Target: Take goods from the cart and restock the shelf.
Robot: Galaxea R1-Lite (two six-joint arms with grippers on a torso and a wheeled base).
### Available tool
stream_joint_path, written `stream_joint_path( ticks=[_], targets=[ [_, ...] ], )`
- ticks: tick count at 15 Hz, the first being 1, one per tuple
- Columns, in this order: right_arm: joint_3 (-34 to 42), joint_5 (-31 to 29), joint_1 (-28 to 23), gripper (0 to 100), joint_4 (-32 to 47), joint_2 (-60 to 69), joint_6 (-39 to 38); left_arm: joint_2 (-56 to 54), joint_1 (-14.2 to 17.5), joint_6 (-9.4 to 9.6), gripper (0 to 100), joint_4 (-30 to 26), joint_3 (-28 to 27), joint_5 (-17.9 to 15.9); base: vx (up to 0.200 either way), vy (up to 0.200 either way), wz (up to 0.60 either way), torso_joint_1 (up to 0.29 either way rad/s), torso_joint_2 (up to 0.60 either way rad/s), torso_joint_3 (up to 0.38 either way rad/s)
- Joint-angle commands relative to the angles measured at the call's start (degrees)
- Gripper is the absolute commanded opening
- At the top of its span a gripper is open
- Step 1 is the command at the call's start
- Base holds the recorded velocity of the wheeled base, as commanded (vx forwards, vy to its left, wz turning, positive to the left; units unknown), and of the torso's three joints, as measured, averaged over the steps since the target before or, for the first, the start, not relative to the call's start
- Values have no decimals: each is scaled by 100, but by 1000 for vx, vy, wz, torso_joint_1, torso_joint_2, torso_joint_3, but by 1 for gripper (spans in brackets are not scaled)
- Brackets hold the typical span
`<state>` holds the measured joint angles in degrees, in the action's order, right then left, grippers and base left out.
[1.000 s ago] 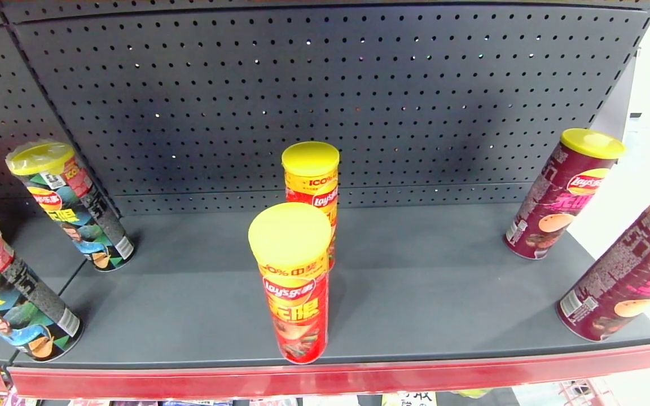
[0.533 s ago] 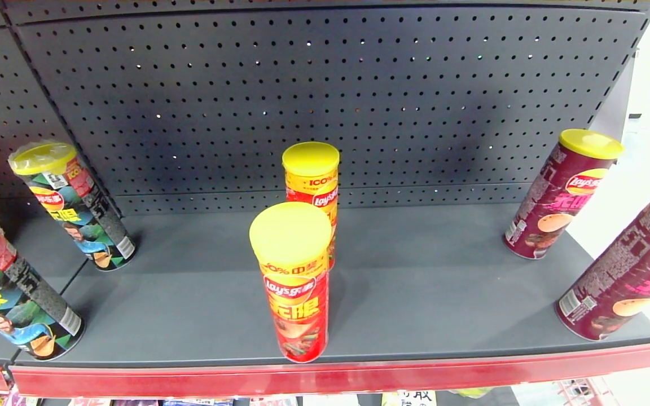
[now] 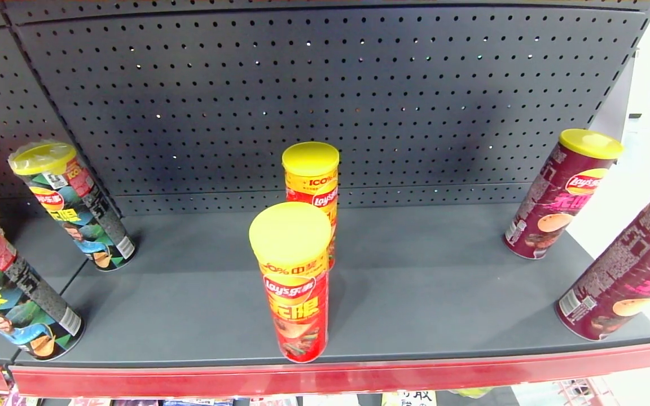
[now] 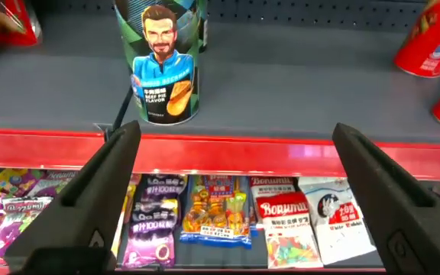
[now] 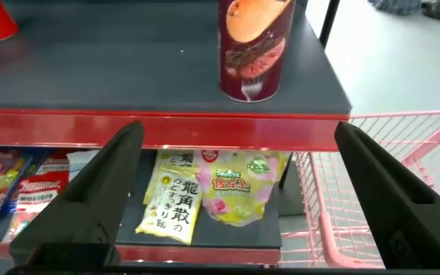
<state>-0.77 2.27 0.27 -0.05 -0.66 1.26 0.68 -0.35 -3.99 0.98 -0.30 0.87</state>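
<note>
Front red can point(image 3: 295, 293) upright on shelf point(image 3: 432, 282), axis vertical; left gripper point(image 4: 235, 131), right gripper point(image 5: 239, 130): jaws apart.

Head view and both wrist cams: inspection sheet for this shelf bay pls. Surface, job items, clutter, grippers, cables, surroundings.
Surface: grey shelf with a red front lip and a pegboard back.
Job's things: six chip cans, all upright. Front red can stands at the middle with rear red can behind it. Rear maroon can and front maroon can are at the right. Rear dark can and front dark can are at the left.
Clutter: a red bag on the shelf at the far left.
Grippers: left gripper is open and empty, facing the shelf lip. Right gripper is the same.
Cables: nothing seen.
Surroundings: snack packets fill the tier below. A pink wire cart stands beside the shelf's right end.
</note>
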Motion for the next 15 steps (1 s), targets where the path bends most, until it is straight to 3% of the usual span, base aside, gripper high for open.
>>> stream_joint_path(
  ticks=[1,15],
  targets=[
    [77,55,8,100,5,-22,-55,-68,9,3,100,-71,30,10,0,0,0,0,0,0],
    [77,98,-9,100,5,39,-99,-68,9,3,100,-80,22,36,0,0,0,0,0,0]
  ],
)
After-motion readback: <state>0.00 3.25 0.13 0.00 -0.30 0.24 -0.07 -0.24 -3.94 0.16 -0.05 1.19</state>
